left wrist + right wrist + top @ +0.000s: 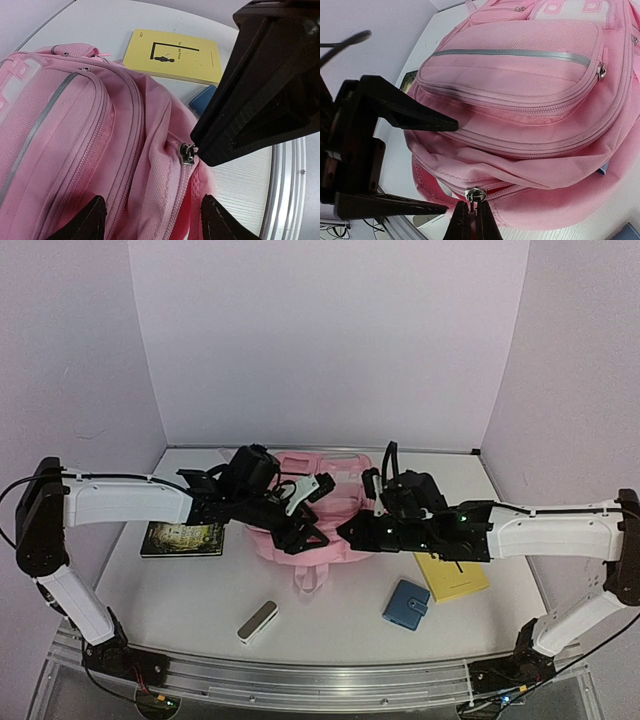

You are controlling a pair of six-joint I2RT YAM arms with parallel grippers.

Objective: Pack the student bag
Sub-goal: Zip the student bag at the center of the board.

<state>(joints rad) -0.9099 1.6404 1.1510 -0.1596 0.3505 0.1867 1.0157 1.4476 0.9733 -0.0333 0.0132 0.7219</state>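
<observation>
Pink student bag (520, 75), partly hidden

The student bag (322, 540) is pink with pale grey strips and a silver zip pull (476, 194). The yellow book (175, 56) carries a black figure; the dark book (183, 538) has gold patterning. The wallet (406, 604) is blue, the bench (180, 600) white with faint grain.

bag: student bag (322, 525) centre, toward back
left of bag: book (182, 538), just beside
right of bag: booklet (452, 575), near
before booklet: wallet (406, 604), just beside
before bag: small case (257, 621), apart, toward near edge
left gripper (152, 220): over bag's left side
right gripper (470, 220): at zip pull (476, 195), bag's near right edge
</observation>
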